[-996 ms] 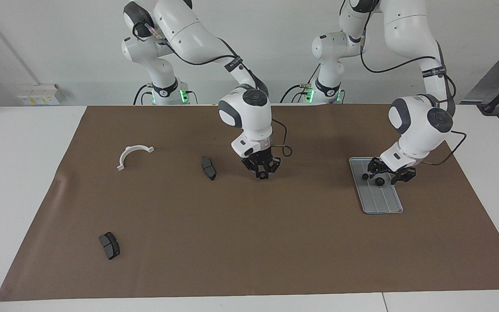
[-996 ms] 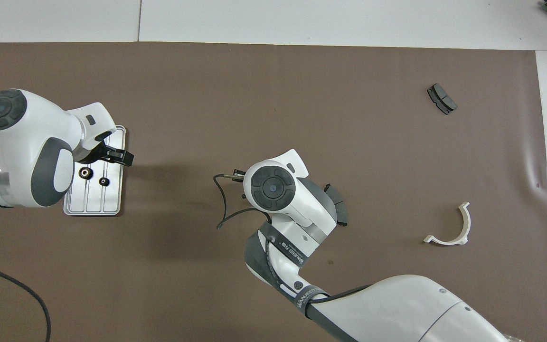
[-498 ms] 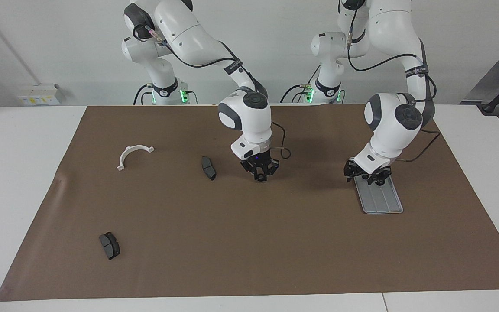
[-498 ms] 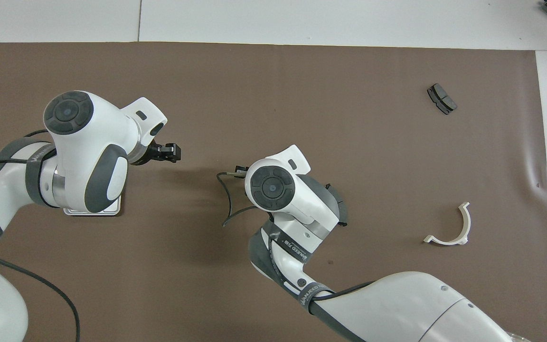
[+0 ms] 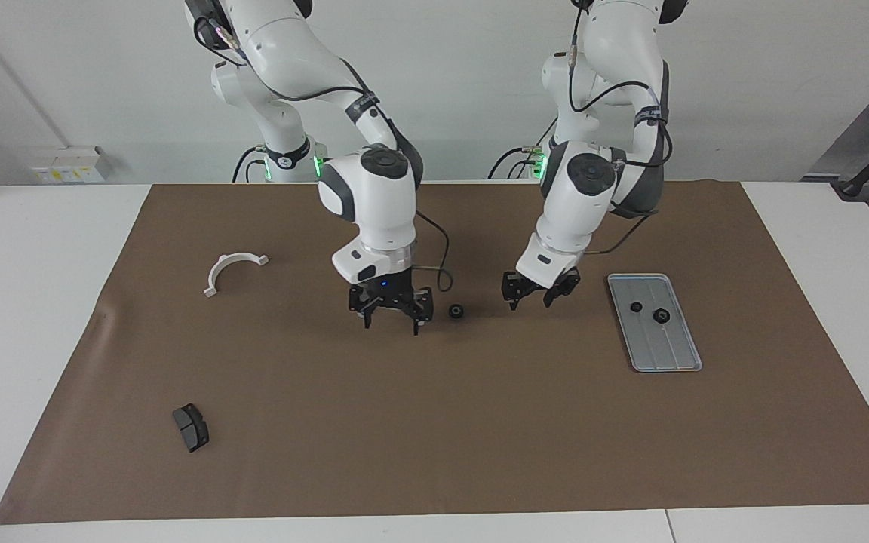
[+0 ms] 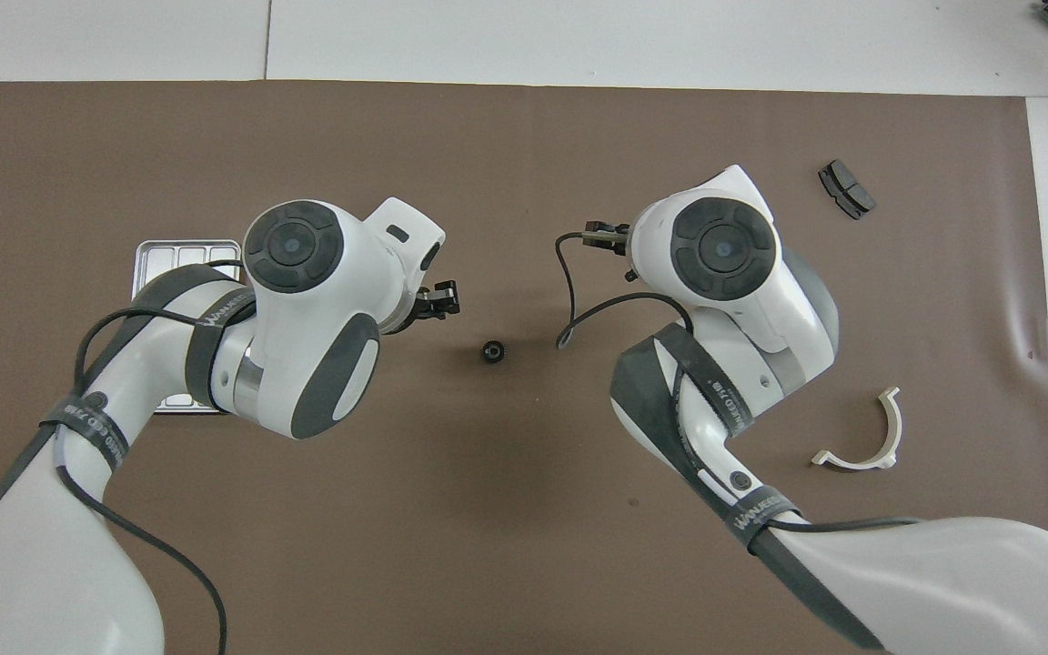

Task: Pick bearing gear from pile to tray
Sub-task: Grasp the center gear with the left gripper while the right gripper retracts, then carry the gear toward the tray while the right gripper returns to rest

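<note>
The bearing gear (image 5: 455, 310) is found lying loose on the brown mat (image 5: 434, 422) of the table, between the two grippers and touched by neither. It was deposited there by the right gripper (image 5: 390, 320), which a second ago was closed on it and is now seen with its fingers spread wide, just beside the part toward the right arm's end. The left gripper (image 5: 531, 295), previously over the tray (image 5: 677, 359), has been brought across and hangs near the gear, partly open and empty. Two gears (image 5: 636, 306) (image 5: 661, 316) are already seated in the tray. A handover via the mat is judged under way; pickup by the left gripper remains outstanding.
</note>
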`<state>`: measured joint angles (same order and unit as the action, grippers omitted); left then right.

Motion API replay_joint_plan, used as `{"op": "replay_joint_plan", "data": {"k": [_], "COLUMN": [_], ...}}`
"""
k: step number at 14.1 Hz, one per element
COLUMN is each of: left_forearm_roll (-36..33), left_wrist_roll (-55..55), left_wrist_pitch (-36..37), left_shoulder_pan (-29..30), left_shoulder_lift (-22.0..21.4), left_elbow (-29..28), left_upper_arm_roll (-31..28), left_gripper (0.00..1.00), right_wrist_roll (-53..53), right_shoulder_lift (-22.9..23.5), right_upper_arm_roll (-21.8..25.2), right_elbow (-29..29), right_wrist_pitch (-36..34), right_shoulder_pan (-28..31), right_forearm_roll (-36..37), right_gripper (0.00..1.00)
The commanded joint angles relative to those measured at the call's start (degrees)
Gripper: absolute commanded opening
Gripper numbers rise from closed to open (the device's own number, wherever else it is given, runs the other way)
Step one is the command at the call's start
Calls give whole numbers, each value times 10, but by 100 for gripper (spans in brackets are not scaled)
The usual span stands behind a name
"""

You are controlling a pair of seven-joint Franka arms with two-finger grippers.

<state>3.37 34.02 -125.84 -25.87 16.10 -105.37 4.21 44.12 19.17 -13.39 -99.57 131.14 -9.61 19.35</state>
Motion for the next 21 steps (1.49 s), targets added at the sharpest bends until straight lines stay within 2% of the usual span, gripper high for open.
{"op": "replay_joint_plan", "data": {"k": [1, 6, 11, 14, 16, 21], "left_forearm_roll": [1, -32, -48, -53, -53, -53], "left_wrist_roll": [41, 67, 66, 66, 67, 67], "left_wrist_pitch": [15, 11, -4, -25, -28, -56], "left_shoulder_pan": [-36, -69, -69, -72, -77, -80], "left_shoulder_lift": [58, 100, 103, 101, 100, 99], "left_elbow": [66, 90, 83, 53, 46, 27], "left_upper_arm_roll": [-13, -13, -13, -13, -13, -13], "left_gripper": [69, 69, 65, 63, 63, 62], "right_wrist_roll": [-48, -94, -139, -195, -232, -305], "right_shoulder_lift": [-25, -58, -97, -133, -154, -203], "right_upper_arm_roll": [-9, -9, -9, -10, 1, 70], "right_elbow": [-9, -6, -4, -4, -2, 18], "right_wrist_pitch": [-27, -60, -98, -134, -171, -281], "right_shoulder_pan": [33, 59, 88, 127, 128, 117], "right_forearm_roll": [0, -47, -89, -129, -138, -162], "right_gripper": [100, 100, 100, 100, 100, 100]}}
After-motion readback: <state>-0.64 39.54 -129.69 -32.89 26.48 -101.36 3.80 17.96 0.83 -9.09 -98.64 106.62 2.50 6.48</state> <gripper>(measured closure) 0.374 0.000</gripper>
